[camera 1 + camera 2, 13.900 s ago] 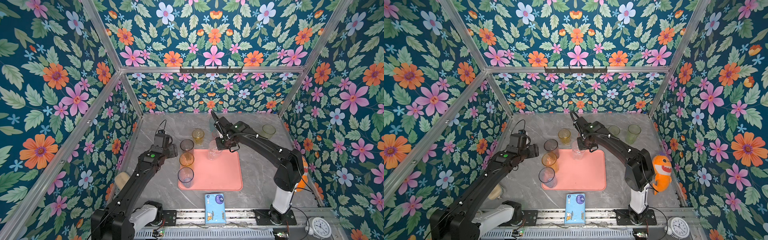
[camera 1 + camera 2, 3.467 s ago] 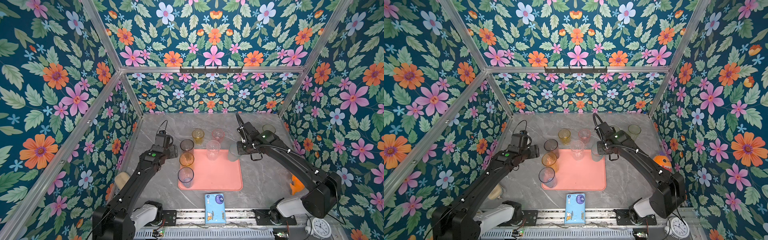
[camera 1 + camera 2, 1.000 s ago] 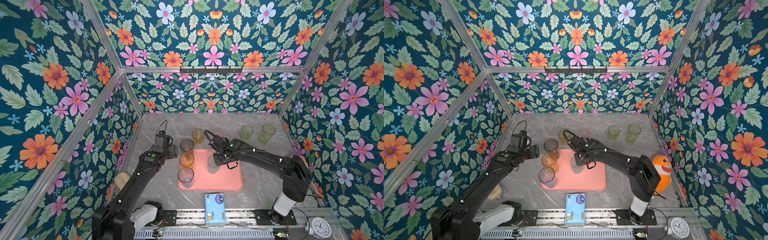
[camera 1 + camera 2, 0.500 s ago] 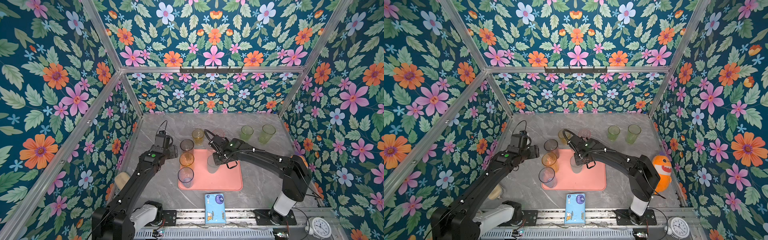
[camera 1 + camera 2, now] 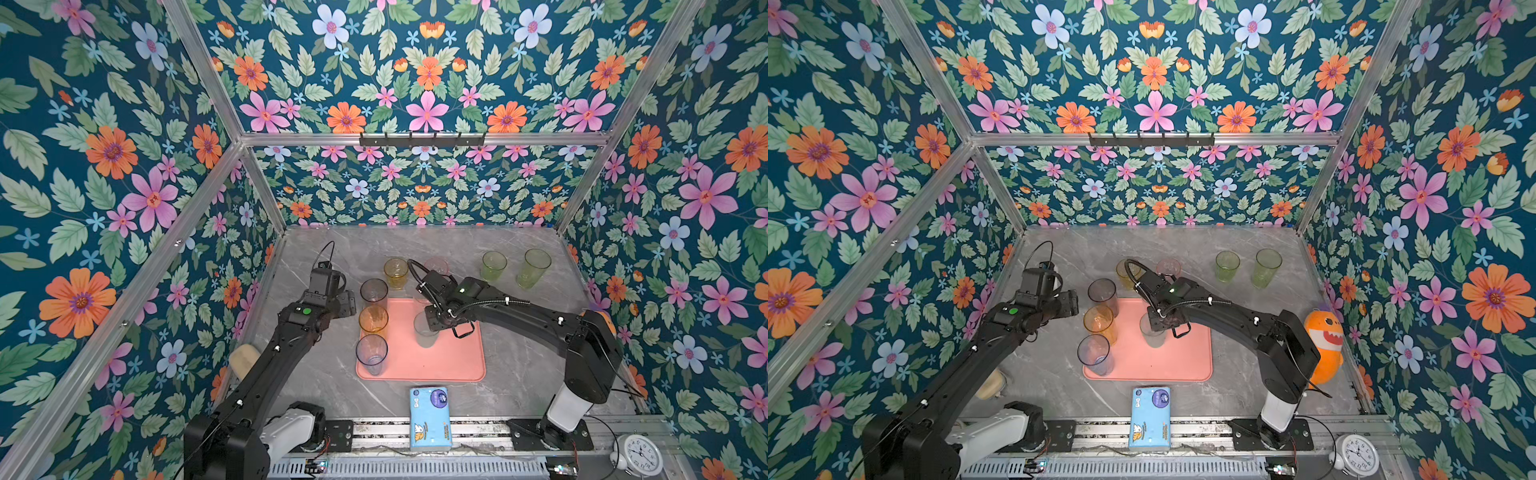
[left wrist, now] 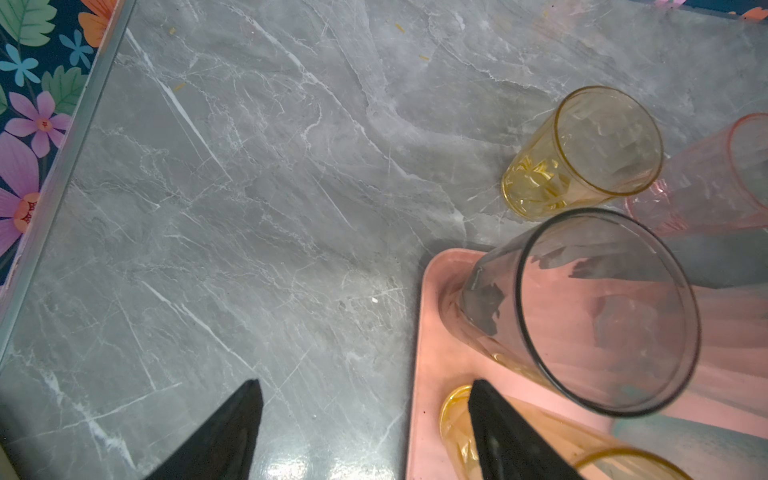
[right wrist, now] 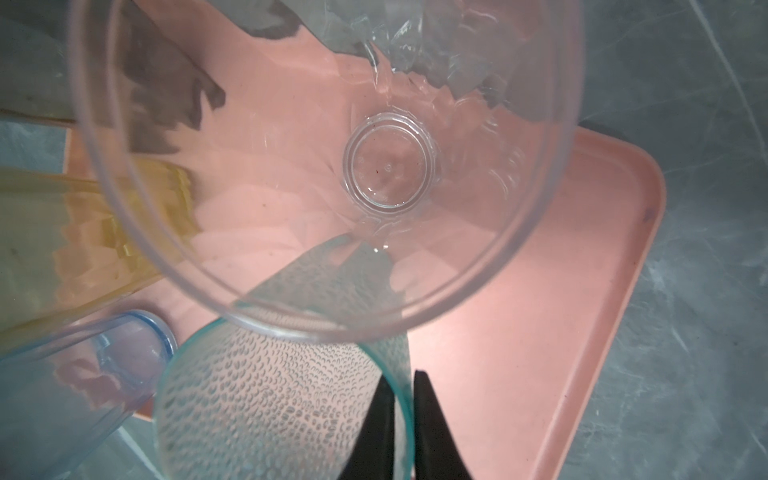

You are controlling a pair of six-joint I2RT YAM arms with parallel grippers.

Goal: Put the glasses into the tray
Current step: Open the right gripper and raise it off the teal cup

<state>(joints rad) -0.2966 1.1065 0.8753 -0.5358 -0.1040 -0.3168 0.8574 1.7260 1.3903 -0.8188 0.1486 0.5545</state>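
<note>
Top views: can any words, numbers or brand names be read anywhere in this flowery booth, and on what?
Blue rectangular tissue pack: printed label, lettering too blurred to read.
White round alarm clock: dial numerals too small to read.
Tinted transparent tumblers, salmon-pink flat tray: no writing visible.

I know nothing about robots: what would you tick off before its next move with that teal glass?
1. The teal glass stands upright in the tray: ok.
2. The right gripper pinches its rim, one finger inside: ok, but it should open before lifting away.
3. Gap to the clear glass: cannot tell; the rims overlap in the wrist view.
4. The left gripper is open and holds nothing: ok.
5. All glasses in the tray: not ok. The yellow glass, pink glass, short green glass and tall green glass stand outside.
</note>
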